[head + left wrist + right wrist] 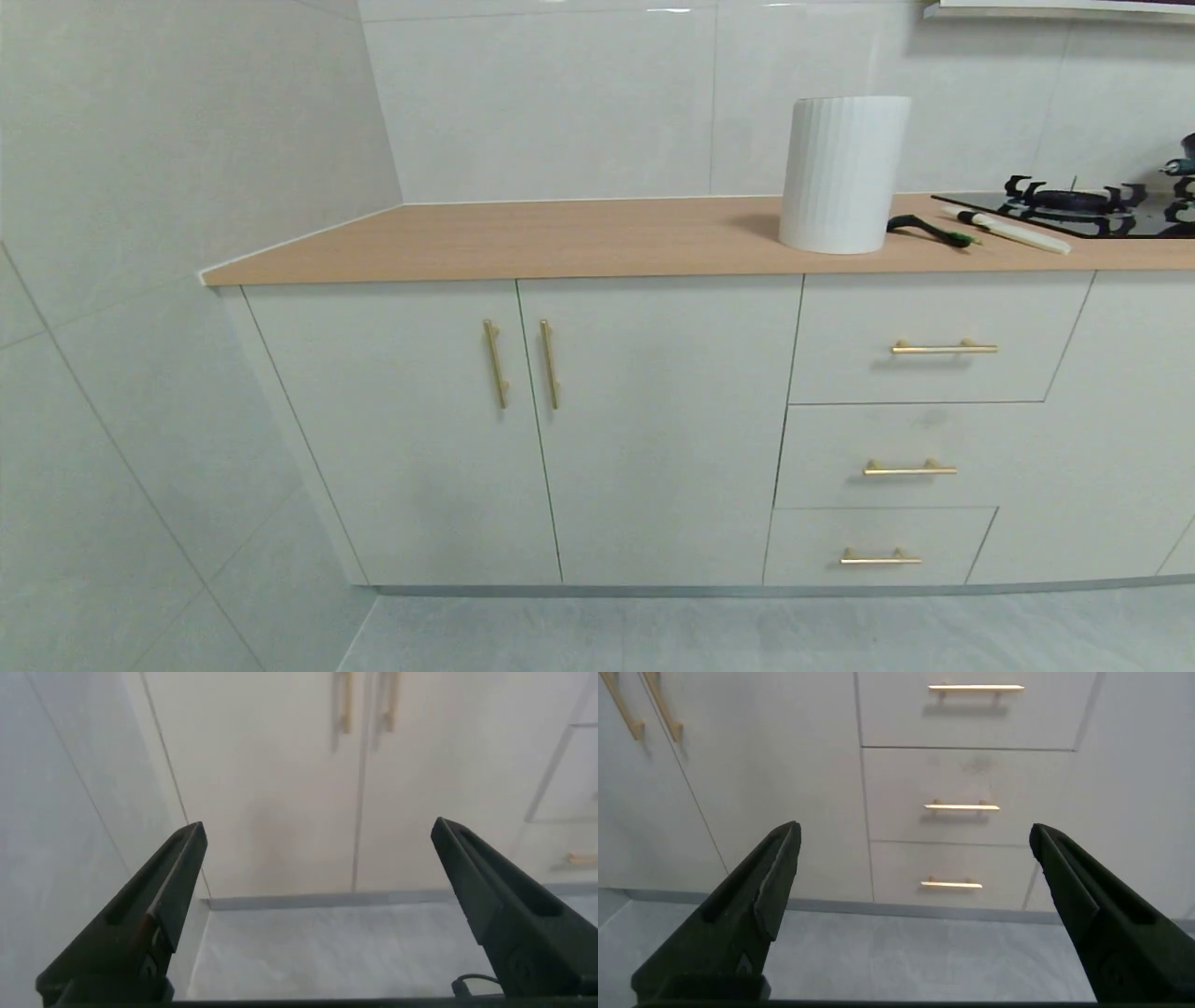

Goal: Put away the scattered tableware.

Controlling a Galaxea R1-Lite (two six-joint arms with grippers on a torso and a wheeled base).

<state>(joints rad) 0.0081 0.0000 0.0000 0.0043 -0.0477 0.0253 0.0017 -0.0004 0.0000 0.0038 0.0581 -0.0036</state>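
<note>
Layout of the kitchen unit. The countertop (560, 238) ran along the back wall and met the side wall at its left end. A container (843, 175) stood upright on it, right of centre. Just right of the container lay a short utensil (929, 229), then a long utensil (1013, 231) at the near left corner of the hob (1074, 210). Below the countertop, paired doors (523, 467) stood left of three stacked drawers (840, 373).

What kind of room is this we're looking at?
Most likely a home kitchen: a wood-look countertop over white cabinets with brass handles, a black gas hob at its right end, and tiled walls behind.
</note>
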